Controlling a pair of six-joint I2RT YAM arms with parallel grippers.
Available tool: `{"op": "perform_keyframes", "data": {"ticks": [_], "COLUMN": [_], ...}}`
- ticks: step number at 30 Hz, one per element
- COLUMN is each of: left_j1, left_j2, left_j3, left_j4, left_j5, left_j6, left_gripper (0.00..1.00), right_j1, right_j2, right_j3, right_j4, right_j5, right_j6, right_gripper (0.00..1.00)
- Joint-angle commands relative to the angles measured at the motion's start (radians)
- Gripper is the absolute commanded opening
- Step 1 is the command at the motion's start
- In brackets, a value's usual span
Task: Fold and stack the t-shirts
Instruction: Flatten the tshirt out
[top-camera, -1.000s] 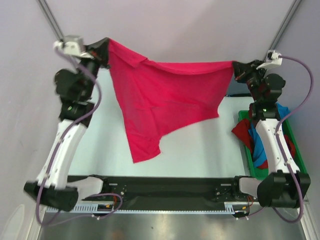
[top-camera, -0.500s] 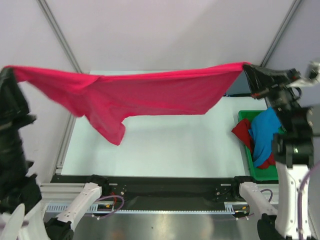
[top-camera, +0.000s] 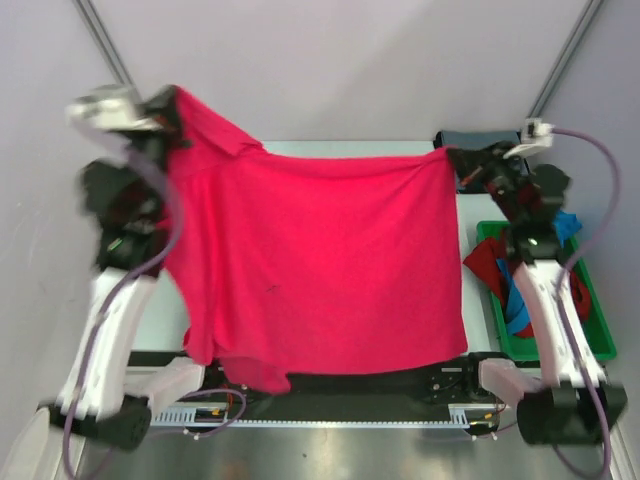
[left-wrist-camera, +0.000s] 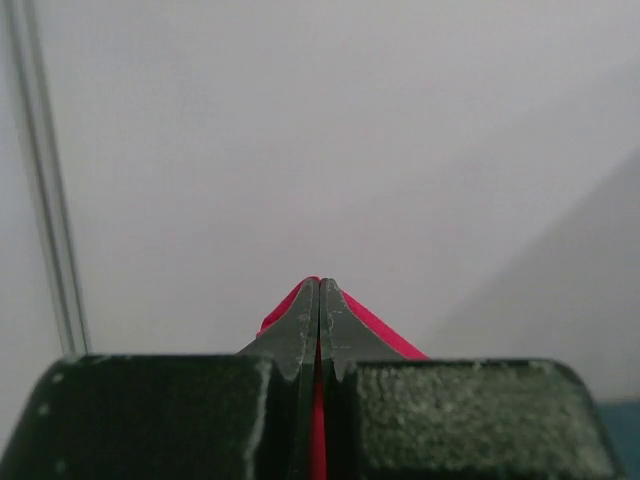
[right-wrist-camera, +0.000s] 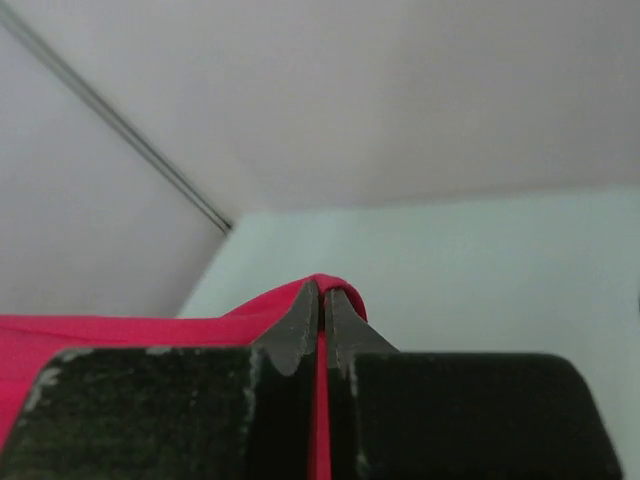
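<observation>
Top external alone shows pink-red t-shirt (top-camera: 320, 270) spread, green tray (top-camera: 545, 352).

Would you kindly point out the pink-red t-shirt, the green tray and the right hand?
pink-red t-shirt (top-camera: 320, 260): top view, middle of the cloth.
green tray (top-camera: 600, 322): top view, its right rim.
right hand (right-wrist-camera: 320, 295): right wrist view, between its shut fingertips.

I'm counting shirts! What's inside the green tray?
A darker red shirt and a bright blue shirt lie bunched in the green tray. The right arm crosses its middle, so anything lying under there is hidden.
</observation>
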Motion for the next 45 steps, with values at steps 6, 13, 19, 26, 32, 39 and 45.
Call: {"op": "perform_keyframes", "data": {"ticks": [6, 13, 19, 26, 32, 39, 45], "left_j1": [0.02, 0.031, 0.054, 0.066, 0.065, 0.057, 0.117], "left_j2": [0.566, 1.117, 1.151, 1.026, 0.97, 1.226, 1.152], "left_j3": [-0.299, 0.026, 0.077, 0.013, -0.017, 0.447, 0.464], "left_j4": [0.307, 0.353, 0.327, 0.287, 0.264, -0.143, -0.475], "left_j5": [-0.043, 0.166, 0.104, -0.021, -0.02, 0.375, 0.166], "left_j6": [-0.003, -0.15, -0.17, -0.191, -0.227, -0.133, -0.231], "left_gripper": [0.0, 0.0, 0.0, 0.0, 0.0, 0.33, 0.65], "right_j1": [0.005, -0.009, 0.005, 0.005, 0.005, 0.037, 0.042], "right_j2": [0.435, 0.823, 0.87, 0.899, 0.922, 0.951, 0.961], "right_j3": [-0.227, -0.084, 0.006, 0.058, 0.115, 0.183, 0.227], "right_j4": [0.323, 0.373, 0.239, 0.184, 0.121, 0.014, -0.025], "right_j5": [0.163, 0.16, 0.25, 0.304, 0.371, 0.505, 0.522], "right_j6": [-0.066, -0.082, -0.165, -0.212, -0.191, -0.166, -0.189], "right_gripper": [0.0, 0.0, 0.0, 0.0, 0.0, 0.0, 0.0]}}
